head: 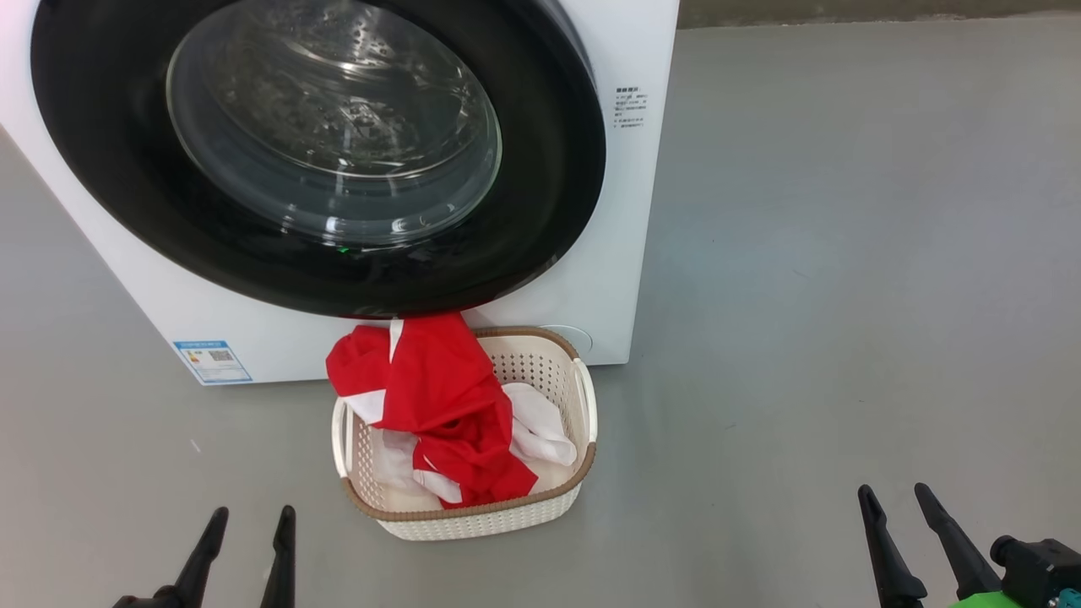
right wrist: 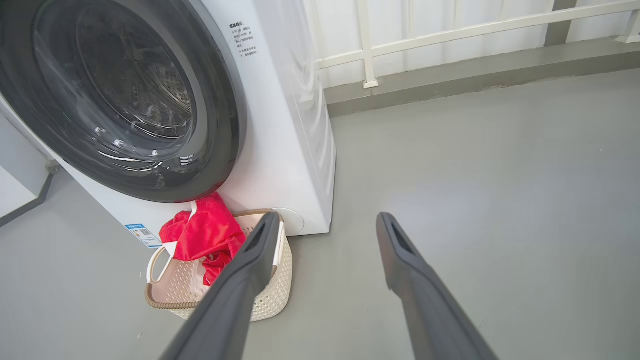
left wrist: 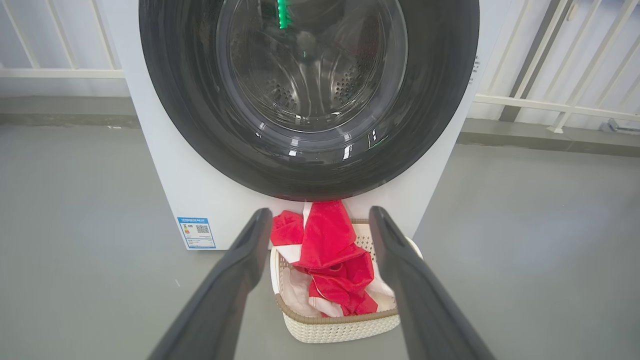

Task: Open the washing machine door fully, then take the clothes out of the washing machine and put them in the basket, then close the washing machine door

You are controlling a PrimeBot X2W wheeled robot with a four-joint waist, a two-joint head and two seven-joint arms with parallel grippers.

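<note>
Final step is looking finished: washing machine door (head: 338,127) is sitting shut, clothes (head: 439,397) are lying in the basket (head: 473,522) just nearside, left gripper (head: 255,510) and right gripper (head: 892,489) are idling with jaws released and empty, so the next move is probably calling only for a latch check.

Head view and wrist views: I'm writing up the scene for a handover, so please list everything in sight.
washing machine: one, white, on the floor
washing machine door: one, black rim, clear glass, shut
basket: one, cream, brown rim, on floor below door
clothes: count unclear, red and white, heaped in basket
blue label: one, low on machine's front
railing: one, white, behind machine
floor: grey, all around
left gripper: one, dark, open, empty, lower left
right gripper: one, dark, open, empty, lower right
</note>
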